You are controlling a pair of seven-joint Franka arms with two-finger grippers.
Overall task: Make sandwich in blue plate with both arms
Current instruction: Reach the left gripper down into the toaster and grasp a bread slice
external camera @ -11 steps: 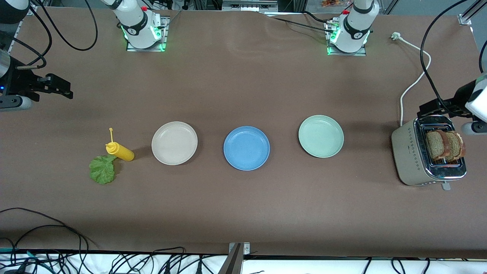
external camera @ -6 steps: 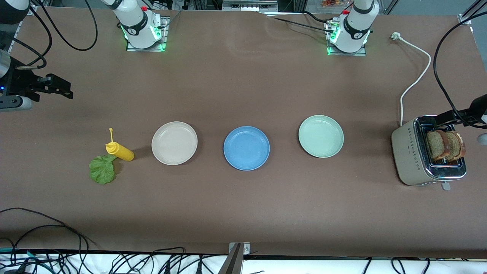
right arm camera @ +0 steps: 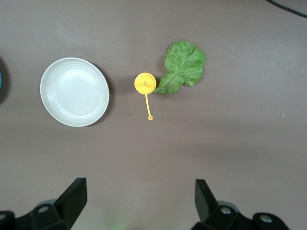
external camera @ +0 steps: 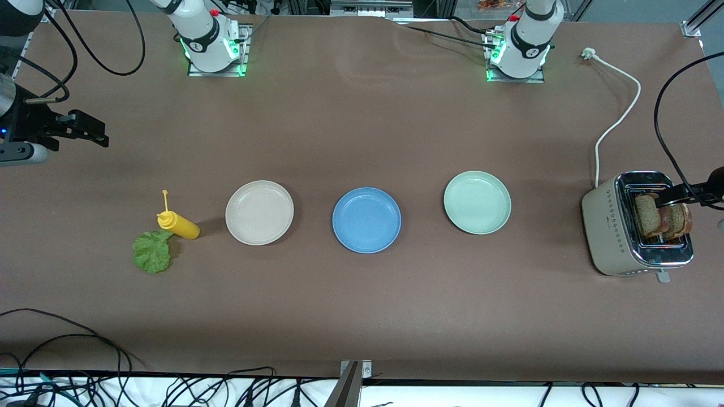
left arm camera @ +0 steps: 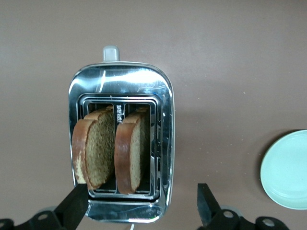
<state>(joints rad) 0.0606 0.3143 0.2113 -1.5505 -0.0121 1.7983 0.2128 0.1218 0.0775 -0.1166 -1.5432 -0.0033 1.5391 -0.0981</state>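
While the brown table [external camera: 362,316] carries three plates in a row, the blue plate [external camera: 366,220] lies bare between the beige plate [external camera: 259,212] and the pale green plate [external camera: 477,202]. Over the toaster [external camera: 613,232], the left gripper [left arm camera: 141,206] hangs spread wide above two upright bread slices [left arm camera: 112,149]. The right gripper [right arm camera: 139,203], fingers wide, waits over bare table near the lettuce leaf [external camera: 151,252], which touches the yellow squeeze bottle [external camera: 178,225].

Toaster [external camera: 613,232] slots hide the bread slices' [left arm camera: 98,153] bottoms.
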